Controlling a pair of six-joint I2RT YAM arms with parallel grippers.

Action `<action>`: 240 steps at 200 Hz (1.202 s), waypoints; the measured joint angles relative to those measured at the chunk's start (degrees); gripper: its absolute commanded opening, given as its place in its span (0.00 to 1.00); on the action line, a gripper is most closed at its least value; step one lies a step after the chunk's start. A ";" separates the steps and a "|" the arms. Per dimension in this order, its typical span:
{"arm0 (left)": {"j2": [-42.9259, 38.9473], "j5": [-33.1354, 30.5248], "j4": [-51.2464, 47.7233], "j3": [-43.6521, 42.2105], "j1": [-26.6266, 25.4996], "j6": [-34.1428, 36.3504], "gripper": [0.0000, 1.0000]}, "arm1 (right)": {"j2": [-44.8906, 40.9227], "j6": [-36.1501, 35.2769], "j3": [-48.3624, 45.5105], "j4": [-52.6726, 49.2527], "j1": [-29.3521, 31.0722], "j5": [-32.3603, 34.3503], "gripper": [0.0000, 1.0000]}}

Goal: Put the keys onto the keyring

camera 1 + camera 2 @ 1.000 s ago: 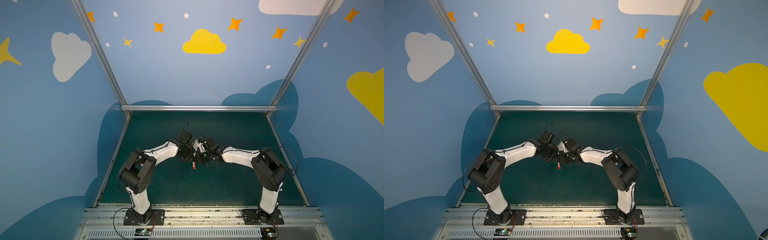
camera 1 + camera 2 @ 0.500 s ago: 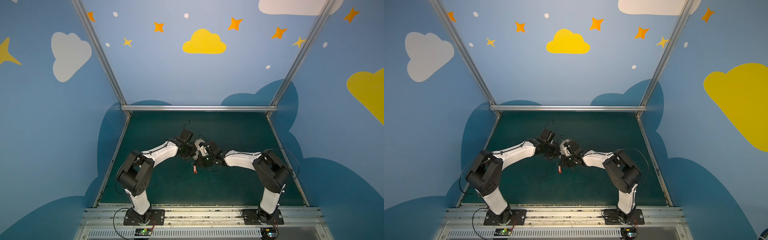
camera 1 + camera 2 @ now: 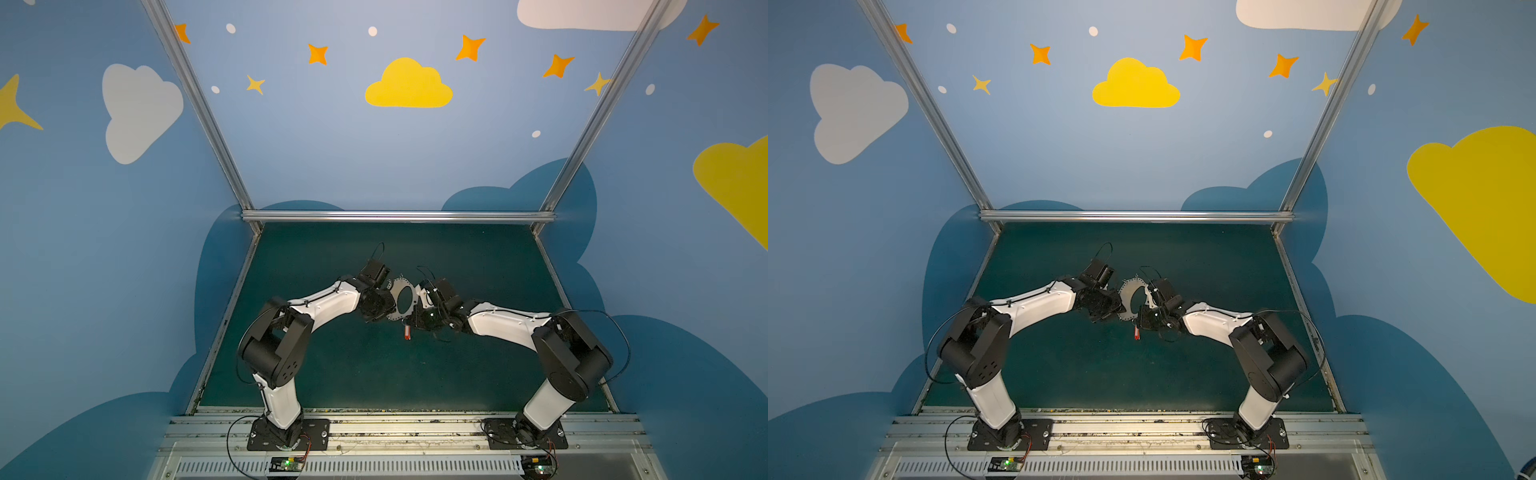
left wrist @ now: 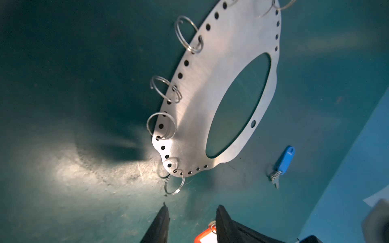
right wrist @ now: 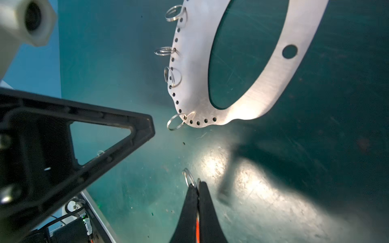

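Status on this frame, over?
Left hand open, empty. Right hand shut on red-tagged key. Keyring on mat, neither key attached. Blue-tagged key loose beside it. Nothing blocking.

No writing, number or brand mark can be read in any view. The blue key tag [image 4: 285, 160], the red-orange key tag [image 4: 203, 237] and the keyring [image 4: 202, 88] carry nothing legible.

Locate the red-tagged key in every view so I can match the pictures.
Both top views: the red-tagged key dangles where the arms meet, just nearer than the keyring.
Left wrist: its tag shows between the fingers of the open left pincer.
Right wrist: an orange sliver clamped in the shut right pincer.
Shared landmark: the keyring's big oval hole, visible everywhere.
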 measured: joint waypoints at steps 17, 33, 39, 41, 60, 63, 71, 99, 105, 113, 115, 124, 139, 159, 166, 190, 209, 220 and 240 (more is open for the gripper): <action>1.81 -0.63 -1.90 2.51 -0.50 1.73 0.39 | 0.00 0.11 0.00 0.00 0.00 0.09 0.00; 3.78 -1.38 -3.65 4.98 -0.81 3.58 0.38 | 0.00 0.13 0.00 0.04 0.00 0.11 0.00; 4.50 -1.62 -4.39 5.79 -0.87 4.37 0.38 | 0.00 0.13 0.00 0.04 0.00 0.11 0.00; 4.63 -1.66 -4.52 5.92 -0.90 4.48 0.37 | 0.00 0.13 0.00 0.04 0.00 0.11 0.00; 6.51 -3.30 -7.10 7.78 -1.05 6.54 0.37 | 0.00 0.15 0.00 0.11 0.00 0.09 0.00; 6.82 -3.58 -7.56 8.11 -1.09 6.84 0.37 | 0.00 0.15 0.00 0.11 0.00 0.09 0.00; 7.50 -4.52 -8.63 8.76 -1.20 7.74 0.37 | 0.00 0.20 0.00 0.13 0.00 0.09 0.00; 8.46 -6.16 -11.13 10.05 -1.38 9.66 0.36 | 0.00 0.52 0.00 0.17 0.00 0.09 0.00; 8.66 -6.36 -11.47 10.40 -1.44 10.08 0.36 | 0.00 0.55 0.00 0.17 0.00 0.09 0.00; 8.92 -6.49 -11.82 10.86 -1.53 10.49 0.36 | 0.00 0.59 0.00 0.17 0.00 0.09 0.00; 8.96 -6.51 -11.89 10.95 -1.53 10.54 0.35 | 0.00 0.61 0.00 0.17 0.00 0.09 0.00; 9.35 -6.58 -12.15 11.54 -1.62 10.86 0.35 | 0.00 0.74 0.00 0.20 0.00 0.09 0.00; 10.10 -6.56 -12.24 12.15 -1.70 11.28 0.34 | 0.00 0.92 0.00 0.17 0.00 0.09 0.00; 11.06 -6.58 -12.52 12.15 -1.92 11.91 0.29 | 0.00 0.98 0.00 0.17 -0.04 0.09 0.00; 11.39 -6.60 -12.61 12.15 -1.92 12.02 0.24 | 0.00 0.98 0.00 0.17 -0.09 0.09 0.00; 11.91 -7.17 -13.00 12.15 -2.01 12.26 0.08 | 0.00 0.98 0.00 0.20 -0.22 0.04 0.00; 11.91 -7.63 -13.11 12.15 -2.01 12.22 0.04 | 0.00 0.98 0.00 0.17 -0.26 -0.02 0.00; 11.91 -7.69 -13.09 12.15 -2.01 12.20 0.04 | 0.07 0.98 0.00 0.17 -0.26 -0.07 0.00; 11.91 -7.65 -13.07 12.15 -2.01 11.85 0.04 | 0.85 0.96 0.22 0.09 -0.17 -0.31 0.00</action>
